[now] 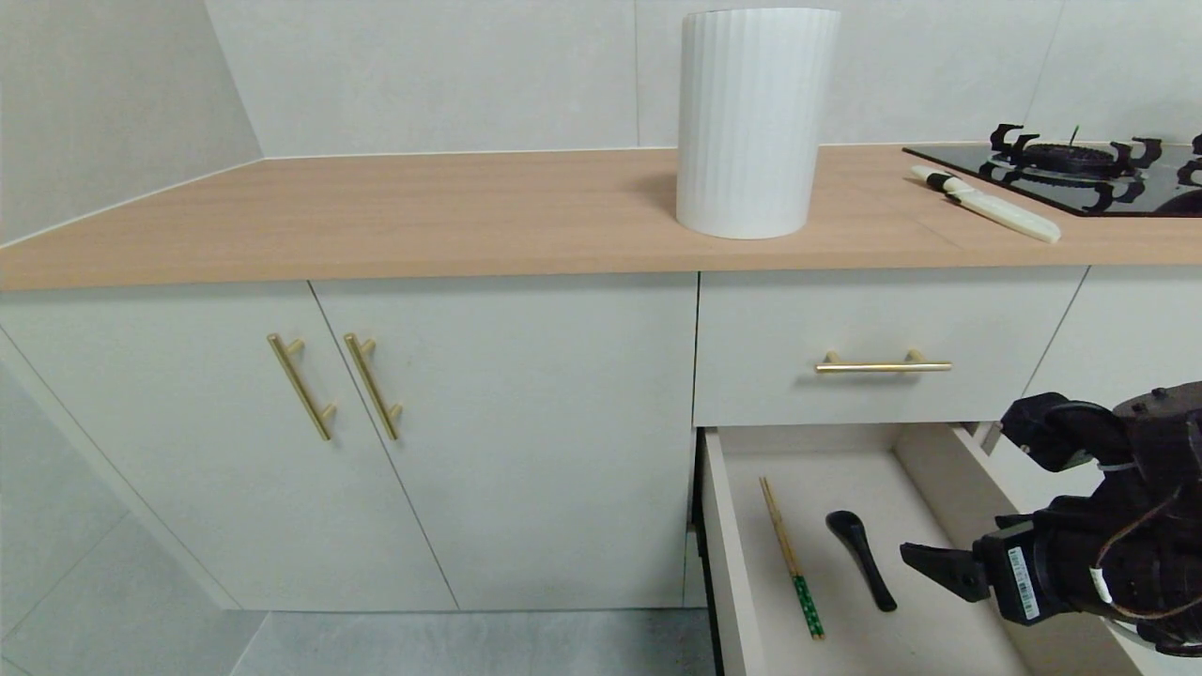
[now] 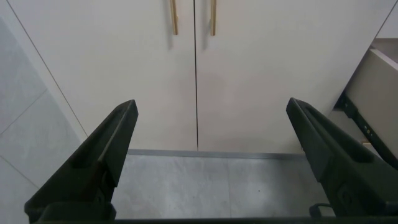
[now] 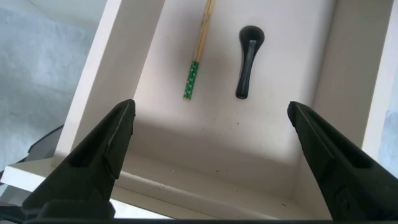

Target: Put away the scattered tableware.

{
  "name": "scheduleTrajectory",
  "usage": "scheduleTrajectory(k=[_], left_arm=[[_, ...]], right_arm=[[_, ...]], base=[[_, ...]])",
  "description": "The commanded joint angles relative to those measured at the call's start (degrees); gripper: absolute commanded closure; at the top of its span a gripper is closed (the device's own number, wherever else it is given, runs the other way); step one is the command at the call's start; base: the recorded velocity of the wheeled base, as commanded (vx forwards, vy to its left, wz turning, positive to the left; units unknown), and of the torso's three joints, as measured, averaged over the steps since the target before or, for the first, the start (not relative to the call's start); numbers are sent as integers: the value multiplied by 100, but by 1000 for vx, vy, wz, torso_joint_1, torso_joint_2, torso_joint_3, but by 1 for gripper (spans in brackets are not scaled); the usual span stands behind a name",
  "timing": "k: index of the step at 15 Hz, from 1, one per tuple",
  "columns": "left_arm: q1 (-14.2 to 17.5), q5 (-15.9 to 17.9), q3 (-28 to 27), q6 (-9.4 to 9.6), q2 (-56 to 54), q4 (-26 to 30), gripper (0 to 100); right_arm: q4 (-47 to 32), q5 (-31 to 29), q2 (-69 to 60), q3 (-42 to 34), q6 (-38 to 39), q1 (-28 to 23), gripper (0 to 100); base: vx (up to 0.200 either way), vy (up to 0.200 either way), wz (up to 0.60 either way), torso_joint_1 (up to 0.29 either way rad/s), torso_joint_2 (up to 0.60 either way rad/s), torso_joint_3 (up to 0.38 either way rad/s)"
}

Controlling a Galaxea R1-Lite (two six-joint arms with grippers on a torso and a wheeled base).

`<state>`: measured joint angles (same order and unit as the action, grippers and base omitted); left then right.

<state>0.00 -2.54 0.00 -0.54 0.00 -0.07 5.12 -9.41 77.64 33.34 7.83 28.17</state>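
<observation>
Wood counter (image 1: 423,216) w/ knife (image 1: 986,204), drawer (image 1: 728,554) below holds chopsticks (image 1: 792,570), spoon (image 1: 859,554); L hand (image 2: 210,106), R hand (image 3: 210,104) spread, empty

The wooden countertop (image 1: 423,216) carries 3 things: a white ribbed cylinder (image 1: 756,122) standing upright right of its middle, a black hob (image 1: 1080,192) set in at the right end, and a pale knife (image 1: 986,204) lying flat just beside the hob's front-left edge. Below, the open drawer (image 1: 728,545) holds 2 chopsticks (image 1: 792,559) lying together near its left wall. A black spoon (image 1: 861,556) lies beside them, apart, toward the middle.
</observation>
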Motion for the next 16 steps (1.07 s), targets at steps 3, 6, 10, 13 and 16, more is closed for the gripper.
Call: scheduleTrajectory(k=[3,6,10,13,16], left_arm=[[0,-1,0,1,0,-1,0],[0,-1,0,1,0,-1,0],[0,-1,0,1,0,-1,0],[0,-1,0,1,0,-1,0],[0,-1,0,1,0,-1,0]], right_arm=[[7,1,5,-12,0,4,0],[7,1,5,-12,0,22,0],[-2,1,32,-38,0,74,0],[-187,9,32,-29,0,145,0],[-600,71,-3,-3,0,338,0]], base=[[-67,0,0,1,1,-1],[-200,0,0,4,1,-4],[-200,0,0,2,5,7],[0,0,0,0,0,0],[0,0,0,0,0,0]])
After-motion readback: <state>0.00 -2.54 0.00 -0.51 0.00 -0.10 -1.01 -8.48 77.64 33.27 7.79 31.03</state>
